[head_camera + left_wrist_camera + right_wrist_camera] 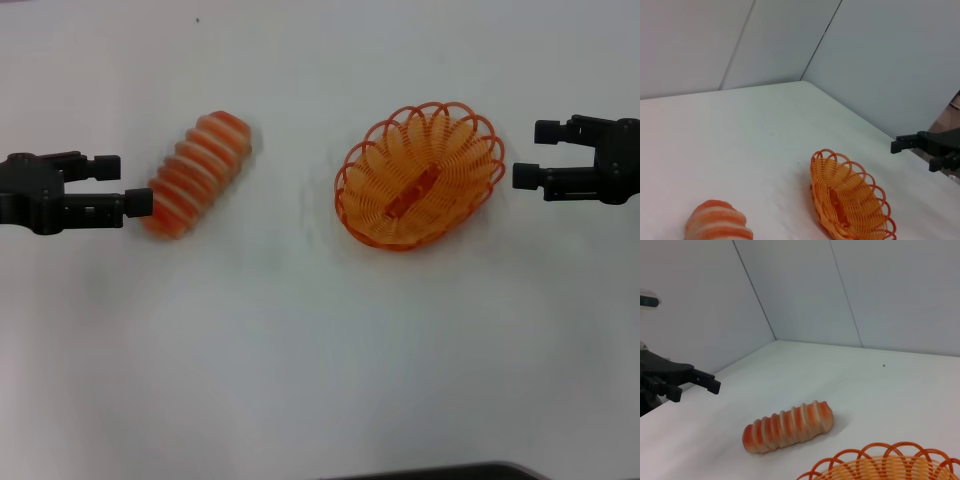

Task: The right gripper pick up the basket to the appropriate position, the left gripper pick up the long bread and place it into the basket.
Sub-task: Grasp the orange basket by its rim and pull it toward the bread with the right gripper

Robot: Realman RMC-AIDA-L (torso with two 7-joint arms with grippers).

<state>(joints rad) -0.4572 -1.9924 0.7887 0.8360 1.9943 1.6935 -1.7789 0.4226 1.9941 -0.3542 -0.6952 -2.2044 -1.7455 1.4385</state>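
Head view: nothing's been done yet. The basket (420,176) at center right isn't gripped by the spread-open right gripper (528,154); the long bread (198,172) at left isn't lifted by the open left gripper (122,184).

The long bread (717,222) lies apart from the basket (850,200) on the white table (740,135).

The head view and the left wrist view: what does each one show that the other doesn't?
Only the head view shows the left gripper, fingers open, beside the long bread's end, and the whole loaf. Only the left wrist view shows the walls behind the table. Both show the empty basket and the right gripper, open beside it.
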